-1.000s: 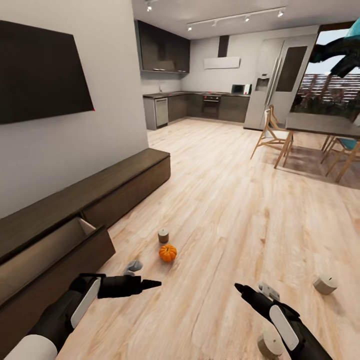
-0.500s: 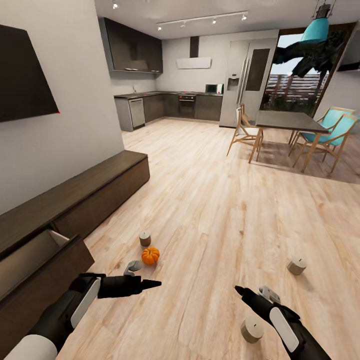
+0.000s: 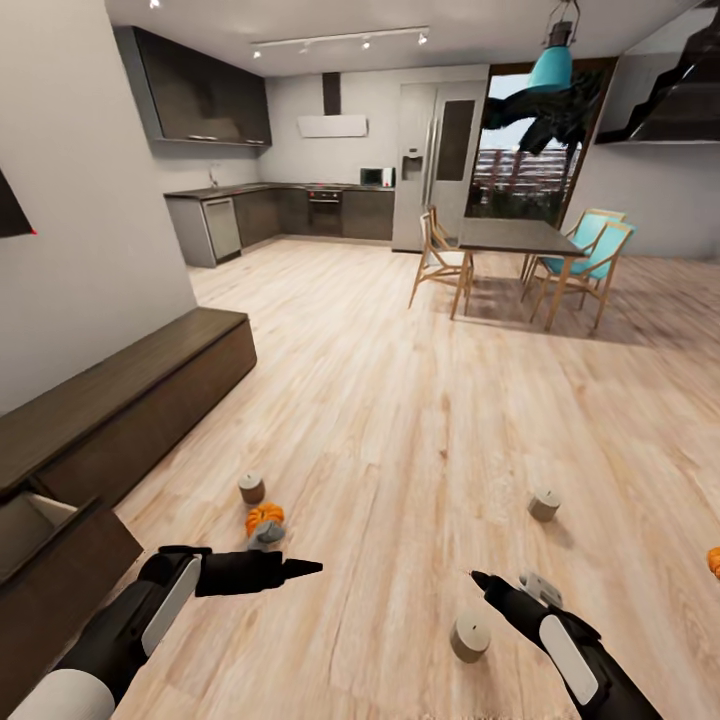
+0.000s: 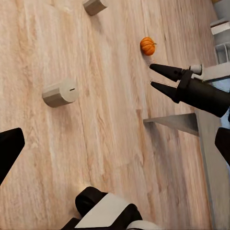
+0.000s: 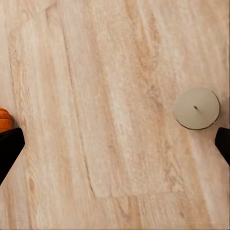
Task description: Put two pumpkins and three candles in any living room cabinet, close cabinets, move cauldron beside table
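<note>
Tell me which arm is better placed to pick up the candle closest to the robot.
Right. The nearest candle stands on the floor just beside the right tool, which is empty. The left tool points toward it from farther off and sits nearer the pumpkin.

Candles and pumpkins are lying scattered on the floor.
Three candles (image 3: 251, 488) (image 3: 469, 637) (image 3: 544, 505) are standing upright; one pumpkin (image 3: 264, 518) is sitting beside the open cabinet (image 3: 120, 400).

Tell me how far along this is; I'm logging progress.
Early. Done: one cabinet drawer stands open. In hand: nothing; the left hand and right hand look empty. Left: three candles and two pumpkins lie on the floor, the drawer needs closing, and the cauldron needs positioning.
</note>
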